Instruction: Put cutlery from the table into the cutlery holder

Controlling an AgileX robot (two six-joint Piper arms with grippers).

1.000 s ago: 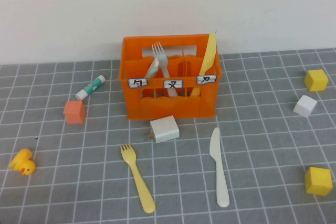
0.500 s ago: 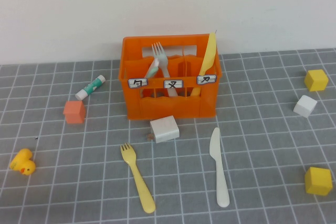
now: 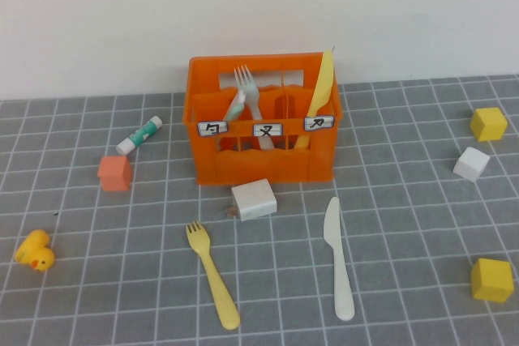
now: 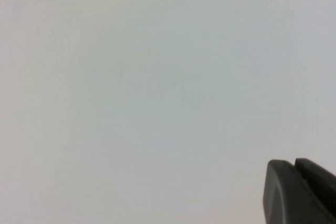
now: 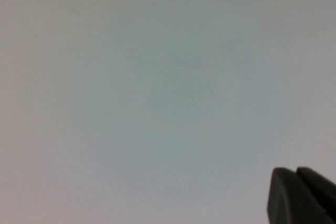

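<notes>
The orange cutlery holder [image 3: 264, 160] stands at the back centre of the table, its three white labels facing me. A pale teal utensil, a grey-white fork and a long yellow knife [image 3: 320, 91] stand in it. The pale yellow fork [image 3: 213, 277] lies in front of it on the left, and the white knife [image 3: 337, 258] in front on the right. Neither arm shows in the high view. My left gripper [image 4: 294, 163] and my right gripper [image 5: 296, 171] each show only in their own wrist view, fingers together, empty, facing a blank pale surface.
A white block [image 3: 254, 199] lies just in front of the holder, between fork and knife. On the left are an orange cube [image 3: 114, 173], a glue stick [image 3: 139, 134] and a yellow duck [image 3: 35, 251]. On the right are two yellow cubes [image 3: 488, 123] [image 3: 491, 279] and a white cube [image 3: 471, 163].
</notes>
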